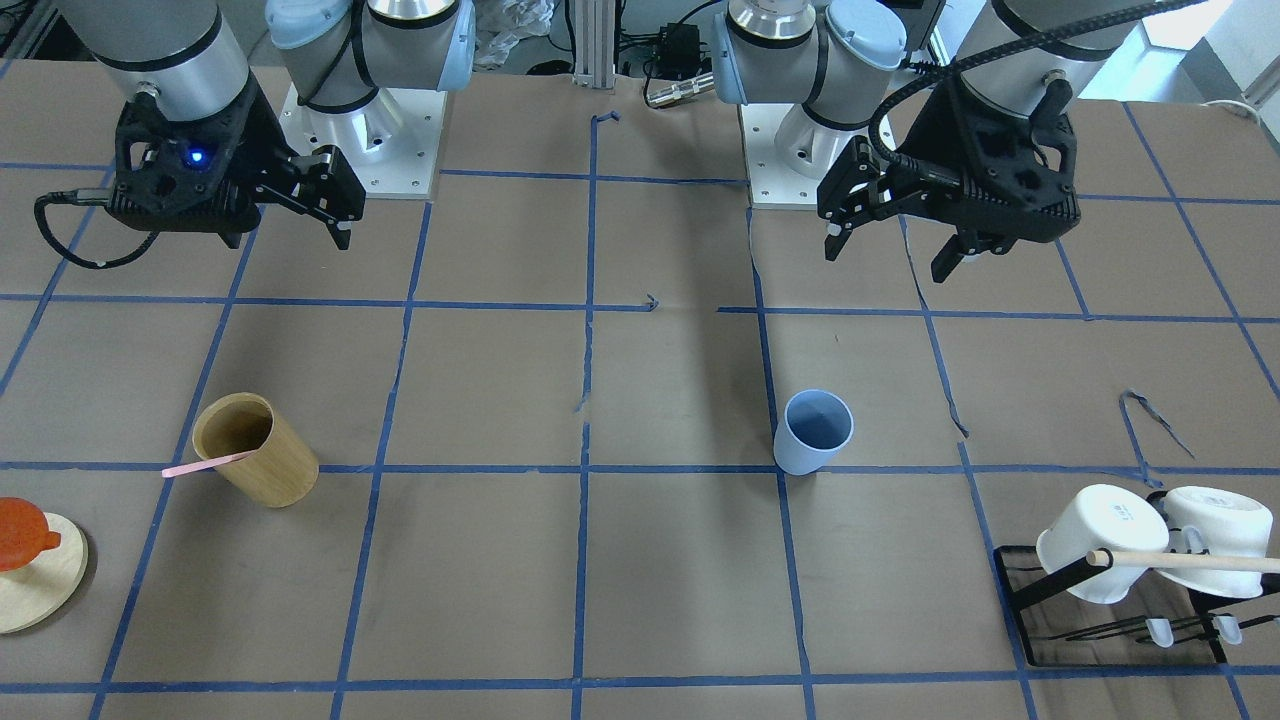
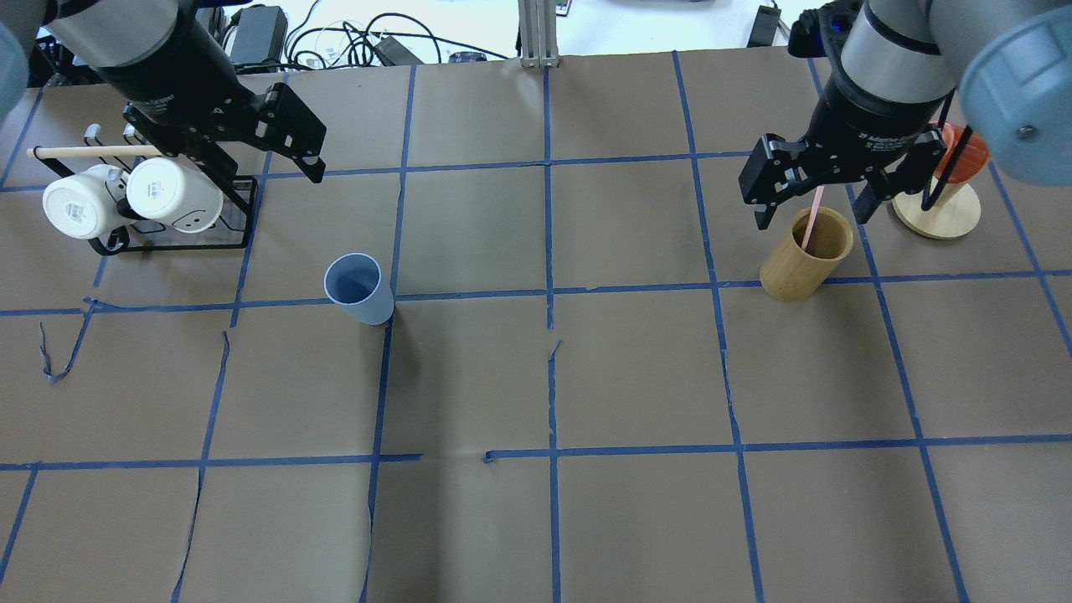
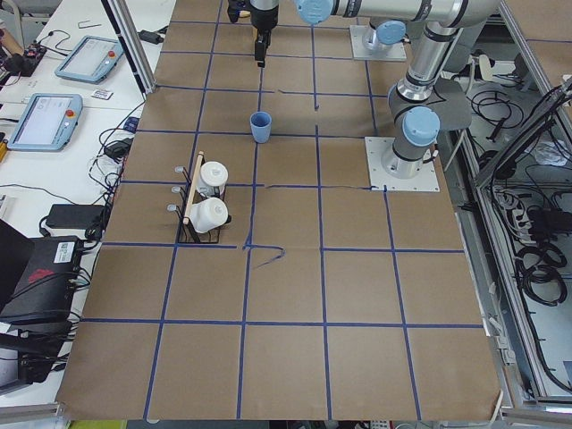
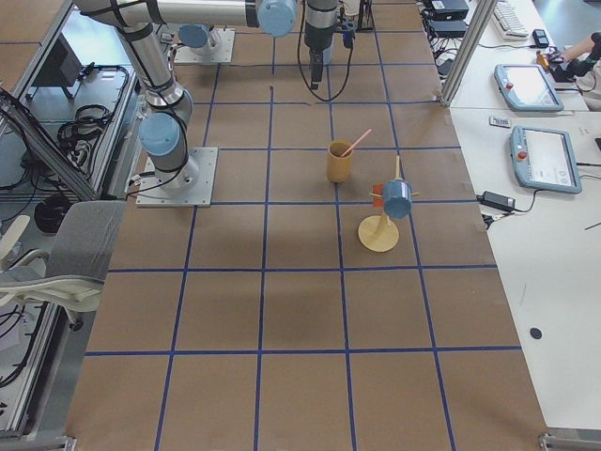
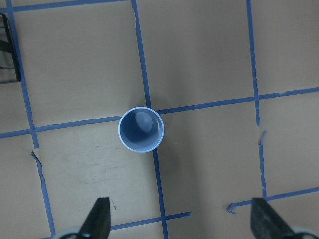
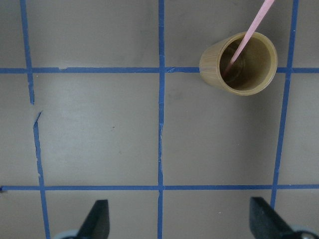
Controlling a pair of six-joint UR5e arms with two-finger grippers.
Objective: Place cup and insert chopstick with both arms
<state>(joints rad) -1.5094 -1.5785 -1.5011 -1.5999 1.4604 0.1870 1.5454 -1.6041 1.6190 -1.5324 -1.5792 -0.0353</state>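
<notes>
The cup [image 1: 815,432] stands upright and empty on the table [image 1: 680,580], on a blue tape line in the robot's left half, well apart from everything else. From the left wrist its dark inside shows with nothing in it.

The chopstick [image 1: 205,464] leans inside a tan wooden holder [image 1: 255,450] on the robot's right half, with its lower end down in the holder and its upper end sticking out over the rim.

A black wire rack [image 1: 1100,645] at the far left holds two white mugs [image 1: 1100,545] tipped with their bottoms up, with a pale dowel [image 1: 1180,562] across them.

The left gripper [image 1: 888,255] hangs above the table with its jaws wide and nothing between them. The right gripper [image 2: 811,216] is also spread wide and empty, on the robot's side of the wooden holder.

In the overhead view the right gripper covers the chopstick's top end, and the left one overlaps the rack. A round wooden stand [image 1: 40,590] with an orange piece [image 1: 20,535] is cut off at the front view's edge and partly behind the arm from overhead, so its shape is unclear
</notes>
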